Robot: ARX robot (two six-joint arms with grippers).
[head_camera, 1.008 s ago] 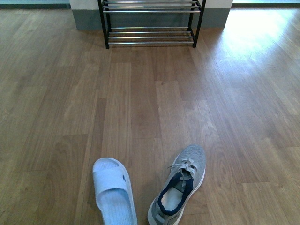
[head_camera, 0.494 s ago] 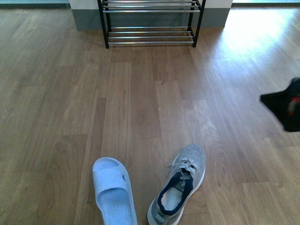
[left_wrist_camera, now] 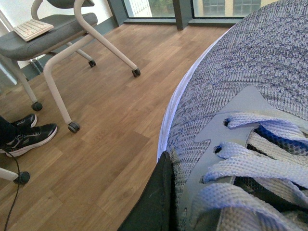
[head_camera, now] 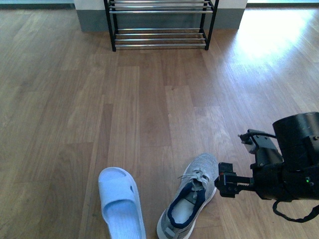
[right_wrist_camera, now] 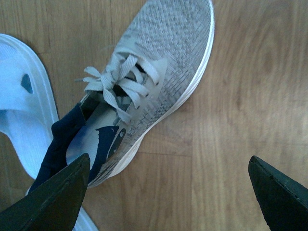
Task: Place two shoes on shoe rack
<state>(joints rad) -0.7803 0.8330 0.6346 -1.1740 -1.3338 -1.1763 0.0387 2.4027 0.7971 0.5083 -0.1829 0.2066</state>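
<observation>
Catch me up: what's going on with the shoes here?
The right gripper, jaws open, hovers close to the grey knit sneaker with a white sole on the wood floor, not gripping it. A pale-blue rubber slide slipper lies next to it. The left wrist view is filled by a grey laced sneaker seen very close; whether it is gripped is unclear. Neither floor shoe is on the black-framed shoe rack with silver rods.

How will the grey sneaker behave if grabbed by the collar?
Grey sneaker: knit upper looks soft, so it probably caves under a squeeze. The thick white sole likely stays stiff and sits flat, so no rolling. Loose laces may dangle and snag.
</observation>
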